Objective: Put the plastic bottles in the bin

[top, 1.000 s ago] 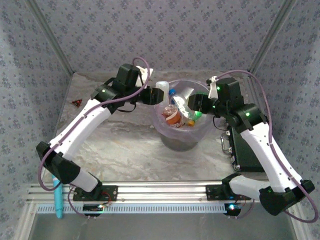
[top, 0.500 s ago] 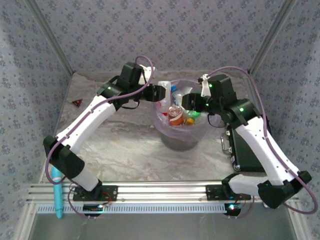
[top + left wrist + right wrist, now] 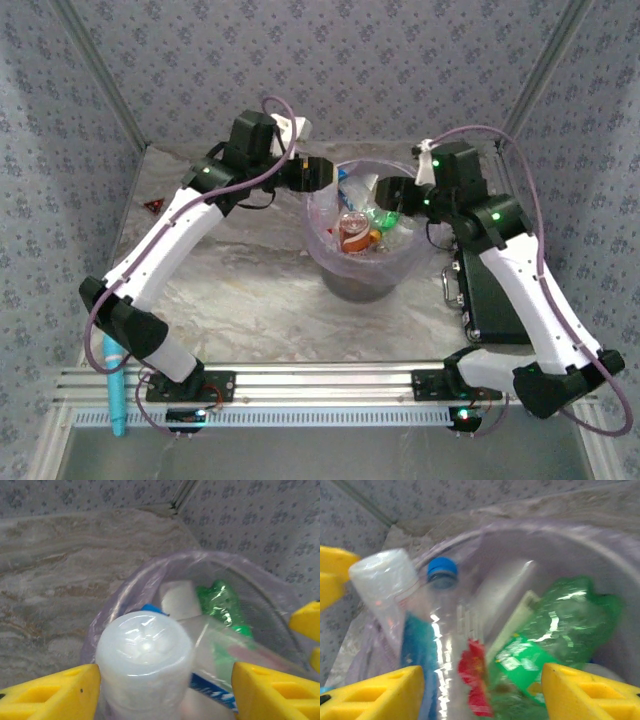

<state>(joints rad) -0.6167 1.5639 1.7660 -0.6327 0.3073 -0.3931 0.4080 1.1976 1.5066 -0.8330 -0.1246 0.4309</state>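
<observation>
The bin (image 3: 330, 262), lined with a lavender bag, stands mid-table and holds several plastic bottles (image 3: 355, 232). My left gripper (image 3: 322, 172) hovers over its left rim. In the left wrist view the left gripper (image 3: 165, 680) is open. A white bottle (image 3: 144, 652) sits bottom-up against the left finger (image 3: 55, 692), with a wide gap to the other finger. My right gripper (image 3: 387, 191) hangs over the right rim. In the right wrist view the right gripper (image 3: 482, 680) is open above a blue-capped clear bottle (image 3: 442, 610) and a green bottle (image 3: 555, 625), gripping neither.
A black box (image 3: 495, 300) lies to the right of the bin. A small red triangle (image 3: 153, 205) lies at the far left and a light blue stick (image 3: 115, 400) at the front left corner. Patterned walls close in three sides, and a metal rail (image 3: 320, 385) runs along the front.
Both grippers carried bottles over the bin and have opened their jaws. The left one has stayed over the left rim and the right one over the right rim.
</observation>
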